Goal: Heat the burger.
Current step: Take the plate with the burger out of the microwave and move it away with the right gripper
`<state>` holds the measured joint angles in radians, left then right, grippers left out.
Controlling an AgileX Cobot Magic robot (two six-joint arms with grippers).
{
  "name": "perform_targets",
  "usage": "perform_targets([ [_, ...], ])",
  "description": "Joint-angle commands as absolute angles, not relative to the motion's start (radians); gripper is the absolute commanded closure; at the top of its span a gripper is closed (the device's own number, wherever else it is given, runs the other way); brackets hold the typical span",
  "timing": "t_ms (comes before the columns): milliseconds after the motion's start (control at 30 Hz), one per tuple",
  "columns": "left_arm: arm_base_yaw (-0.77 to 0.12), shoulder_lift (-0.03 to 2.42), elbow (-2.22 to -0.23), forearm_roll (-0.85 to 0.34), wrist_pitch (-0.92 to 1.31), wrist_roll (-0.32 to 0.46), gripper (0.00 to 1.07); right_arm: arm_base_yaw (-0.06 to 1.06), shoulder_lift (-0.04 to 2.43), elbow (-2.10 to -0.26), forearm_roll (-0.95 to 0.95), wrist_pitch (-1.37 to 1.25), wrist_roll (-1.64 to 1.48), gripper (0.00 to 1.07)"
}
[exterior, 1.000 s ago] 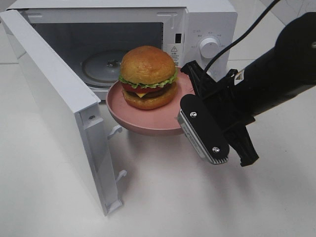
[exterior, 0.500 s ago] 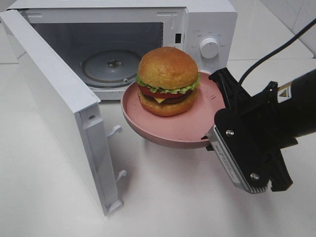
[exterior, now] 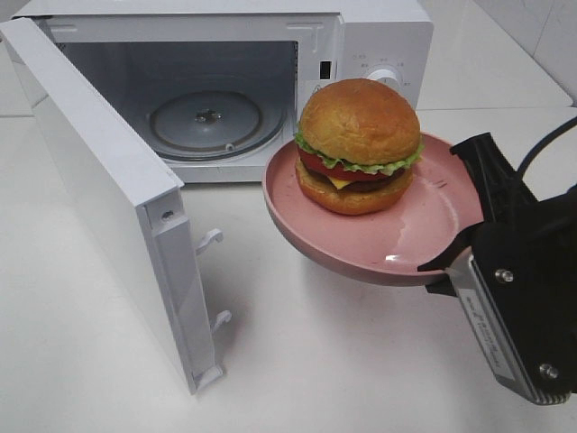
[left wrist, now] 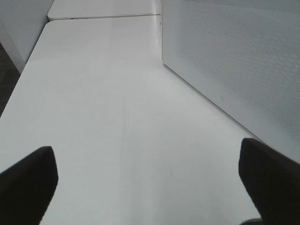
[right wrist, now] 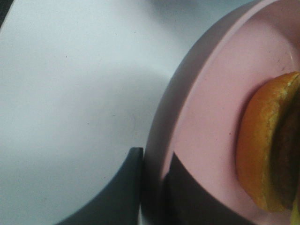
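Exterior high: burger [exterior: 359,146] on pink plate [exterior: 424,225]

The right gripper [right wrist: 152,187] is clamped on the rim of a round pink plate [right wrist: 206,117], one dark finger [right wrist: 123,185] under the rim and the other above it. The golden-brown bun of the burger [right wrist: 267,150] sits on the plate, above the plain white tabletop [right wrist: 70,93].

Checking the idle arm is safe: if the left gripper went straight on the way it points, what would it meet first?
Probably nothing soon: ahead of the open left gripper lies bare white table, with the microwave off to one side. Depth is unclear.
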<state>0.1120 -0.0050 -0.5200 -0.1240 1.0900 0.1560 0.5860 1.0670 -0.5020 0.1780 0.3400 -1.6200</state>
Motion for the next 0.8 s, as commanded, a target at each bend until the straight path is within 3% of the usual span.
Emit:
perform_targets([
  [33,0.112,-0.024,-0.519,-0.128,1.073,0.151,0.09,0.585,0.981,-0.488,0.11,0.32,-1.545,1.07],
  [533,0.112,-0.024,-0.519,-0.128,1.073,0.151,0.09,0.585,0.782,-0.462,-0.127,0.502,-1.263,1.07],
  [800,0.112,-0.024,-0.519,-0.128,1.073,0.151,0.09,0.585,0.756,-0.462,-0.319,0.614,-0.912,1.07],
])
